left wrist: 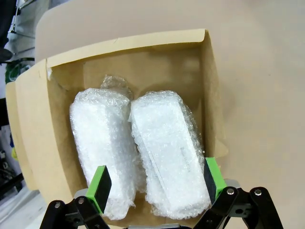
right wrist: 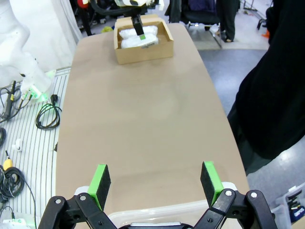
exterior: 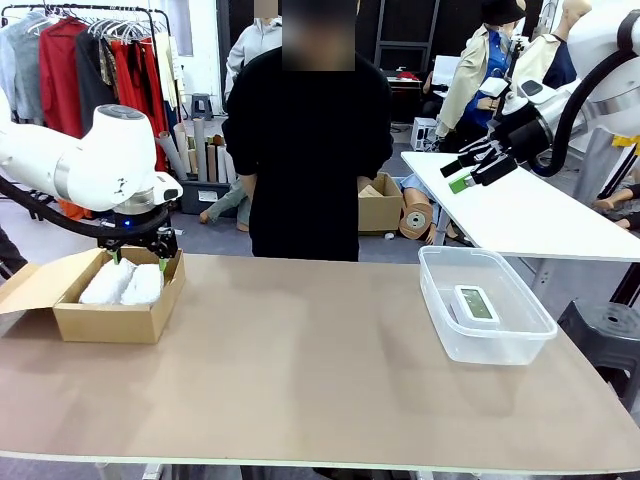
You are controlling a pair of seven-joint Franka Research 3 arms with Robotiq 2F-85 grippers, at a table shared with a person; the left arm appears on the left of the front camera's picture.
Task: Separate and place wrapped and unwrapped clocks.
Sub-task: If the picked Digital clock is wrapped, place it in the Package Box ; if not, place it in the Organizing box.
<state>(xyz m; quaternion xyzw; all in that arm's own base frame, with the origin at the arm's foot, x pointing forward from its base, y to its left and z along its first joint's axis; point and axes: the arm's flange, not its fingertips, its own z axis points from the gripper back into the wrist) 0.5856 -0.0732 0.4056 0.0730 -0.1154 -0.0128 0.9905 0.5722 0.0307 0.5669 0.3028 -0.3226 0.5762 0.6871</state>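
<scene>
Sorting is looking close to finished from where we are sitting. We are seeing both bundles (exterior: 125, 283) lying side by side in the box (exterior: 115, 320) at our left end of the table (exterior: 320, 380), touching each other, and the bare clock (exterior: 474, 303) resting screen up in the tub (exterior: 505, 345) at our right. We are hanging the left gripper (left wrist: 157, 183) just above the bundles, jaws spread wide and gripping nothing, its pads (left wrist: 100, 188) straddling the pair. We are holding the right gripper (right wrist: 155, 180) high over the tub's end of the table, jaws wide too and empty. We are judging that wrapped and unwrapped are already apart, with only pulling the arms clear left.
</scene>
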